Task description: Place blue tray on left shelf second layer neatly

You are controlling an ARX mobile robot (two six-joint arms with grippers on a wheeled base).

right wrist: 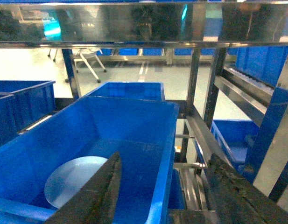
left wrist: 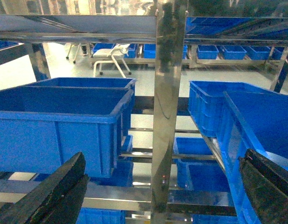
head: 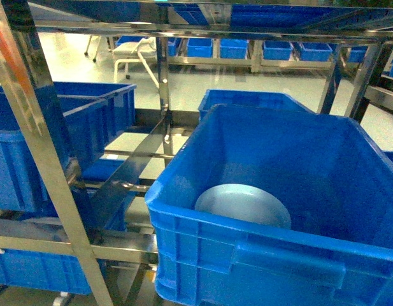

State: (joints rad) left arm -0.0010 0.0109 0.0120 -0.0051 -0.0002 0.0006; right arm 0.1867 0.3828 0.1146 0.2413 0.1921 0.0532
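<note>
The blue tray fills the lower right of the head view, with a white plate lying on its floor. It sits among the shiny steel bars of the left shelf, just right of a middle upright. My right gripper is open and straddles the tray's right wall, one finger inside near the plate and one outside, with gaps on both sides. My left gripper is wide open facing the shelf upright. Its right finger is beside the tray's left wall. Neither gripper shows in the head view.
Another blue crate stands right behind the tray. A large blue crate sits on the shelf's left bay, and more crates sit on lower levels. A horizontal steel bar runs overhead. A white chair stands far back.
</note>
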